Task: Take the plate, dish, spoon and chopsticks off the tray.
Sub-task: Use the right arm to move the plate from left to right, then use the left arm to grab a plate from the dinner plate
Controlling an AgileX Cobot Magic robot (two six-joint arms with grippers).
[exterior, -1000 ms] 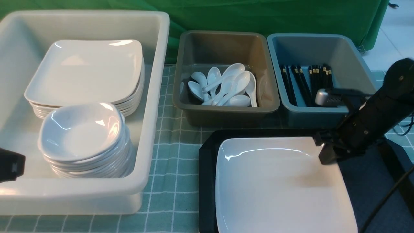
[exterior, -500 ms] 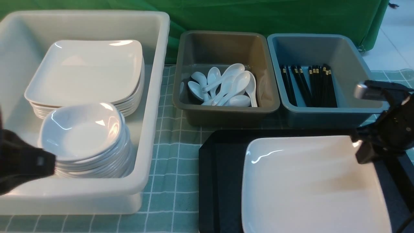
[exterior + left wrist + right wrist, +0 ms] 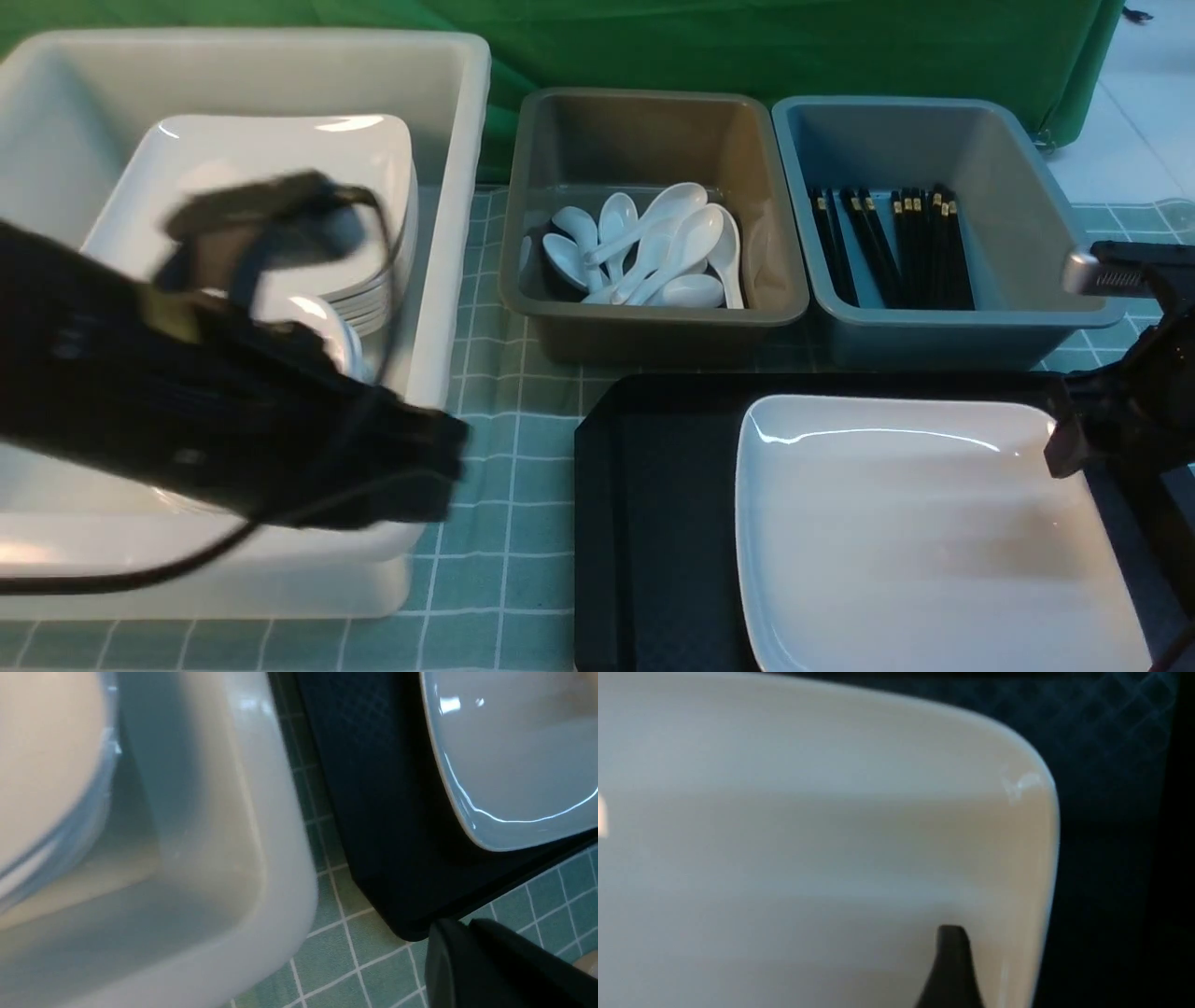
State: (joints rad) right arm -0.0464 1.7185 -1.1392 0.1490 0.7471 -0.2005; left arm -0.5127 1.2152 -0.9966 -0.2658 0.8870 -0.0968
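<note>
The white square plate [image 3: 915, 523] lies flat on the right part of the black tray [image 3: 653, 485]. My right gripper [image 3: 1064, 448] is at the plate's far right corner and stands open. One finger [image 3: 951, 956] hangs over the plate [image 3: 808, 835] inside its rim; the other is lost against the dark tray. My left gripper [image 3: 439, 467] is shut and empty, blurred, above the near right corner of the white tub. In the left wrist view its tips [image 3: 462, 928] are near the tray's corner [image 3: 402, 914]. Spoons [image 3: 653, 247] and chopsticks [image 3: 896, 247] lie in bins.
The white tub [image 3: 457, 187] at the left holds stacked plates [image 3: 280, 149] and small dishes [image 3: 327, 331], mostly hidden behind my left arm. Behind the tray stand a brown bin [image 3: 653, 322] and a blue-grey bin [image 3: 934, 327]. A green checked cloth [image 3: 509, 467] covers the table.
The right gripper dragged the plate to the right across the tray, then opened. My left arm swung in from the left edge across the tub toward the tray.
</note>
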